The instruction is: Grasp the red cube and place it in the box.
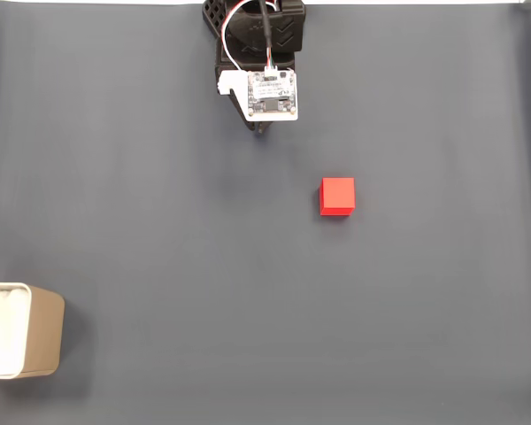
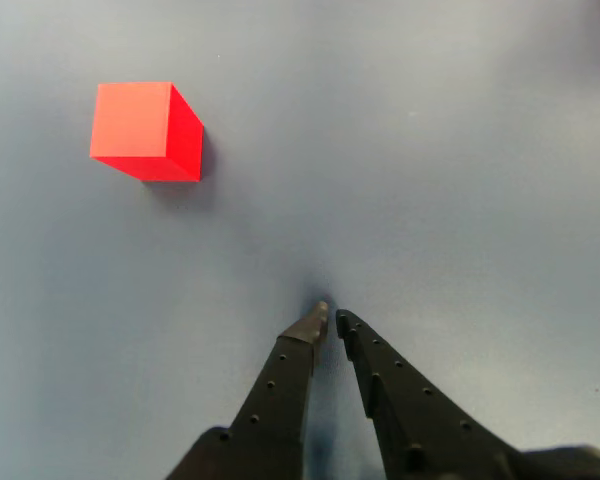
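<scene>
The red cube (image 1: 337, 196) rests on the grey mat right of centre in the fixed view; in the other view the red cube (image 2: 145, 131) lies at the upper left. The beige box (image 1: 35, 332) with a white interior sits at the lower left edge of the fixed view, partly cut off. My arm hangs from the top centre with its gripper (image 1: 264, 131) mostly hidden under the wrist board. In the other view the gripper (image 2: 330, 318) reaches up from the bottom, its black fingers (image 2: 280, 390) nearly touching at the tips, shut with nothing held, well short of the cube.
A plain dark grey mat (image 1: 159, 221) covers the whole table. A white strip runs along the top edge in the fixed view. The arm's base (image 1: 252, 35) stands at the top centre.
</scene>
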